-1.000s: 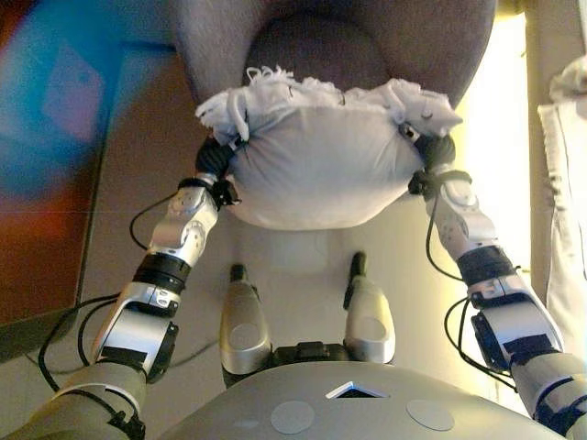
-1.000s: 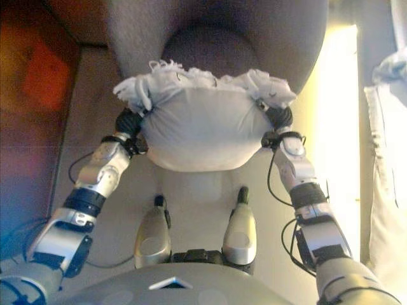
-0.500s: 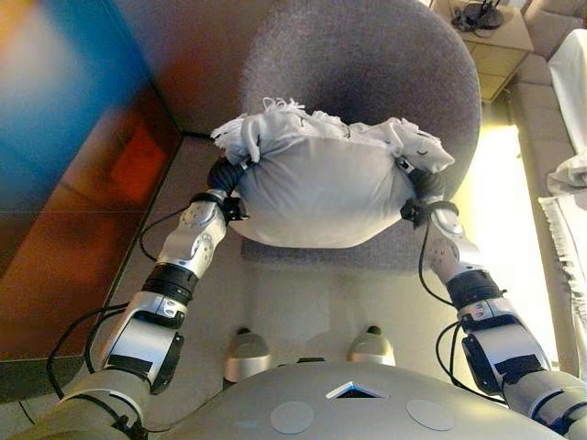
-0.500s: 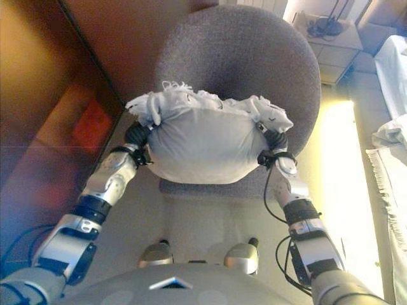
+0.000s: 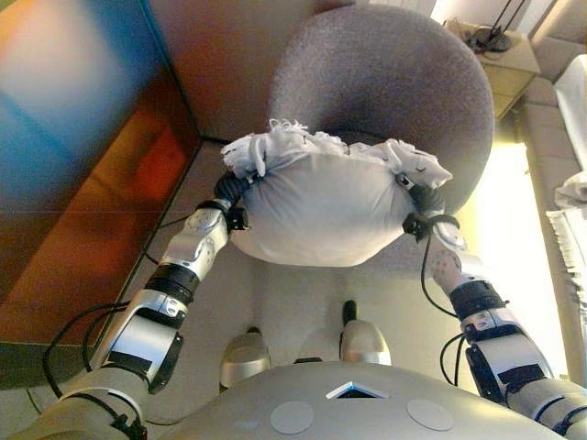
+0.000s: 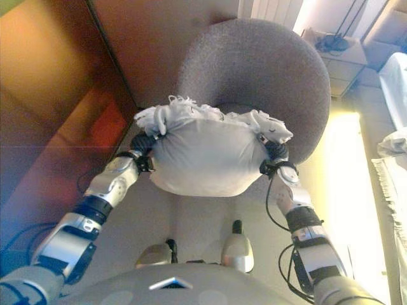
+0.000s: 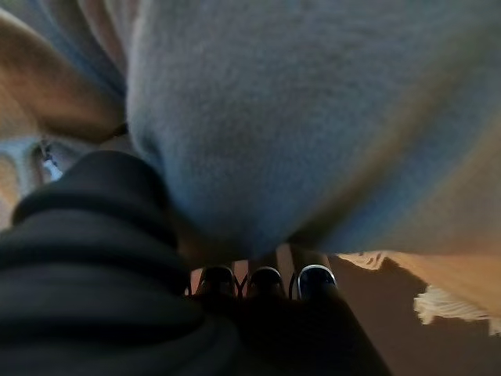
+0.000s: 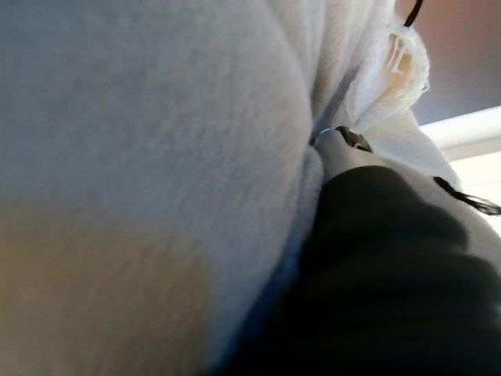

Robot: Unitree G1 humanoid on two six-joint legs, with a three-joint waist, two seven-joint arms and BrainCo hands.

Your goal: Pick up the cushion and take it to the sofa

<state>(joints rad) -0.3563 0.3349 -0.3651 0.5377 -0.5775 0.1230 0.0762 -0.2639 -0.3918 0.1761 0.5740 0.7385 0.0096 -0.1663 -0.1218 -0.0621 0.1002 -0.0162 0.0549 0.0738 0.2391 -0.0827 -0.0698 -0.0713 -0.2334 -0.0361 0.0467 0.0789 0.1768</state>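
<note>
A plump white cushion (image 5: 316,206) with a fringed edge hangs in the air between my two hands, just in front of the round grey sofa chair (image 5: 385,82). My left hand (image 5: 229,188) presses against its left end. In the left wrist view its fingers (image 7: 266,280) are hidden in the folds of the cushion (image 7: 313,117). My right hand (image 5: 424,200) is pressed to the right end, under the fringe. In the right wrist view the cushion (image 8: 141,117) covers nearly everything past the hand's dark cover (image 8: 376,258).
A dark glossy panel (image 5: 83,156) runs along the left. A small side table (image 5: 504,46) with cables stands at the back right, beyond the chair. White cloth (image 5: 573,192) hangs at the right edge. Pale floor lies below the cushion.
The whole picture has shifted as the camera rose, and more of the grey chair shows. The cushion stays held between both hands, in front of the seat.
</note>
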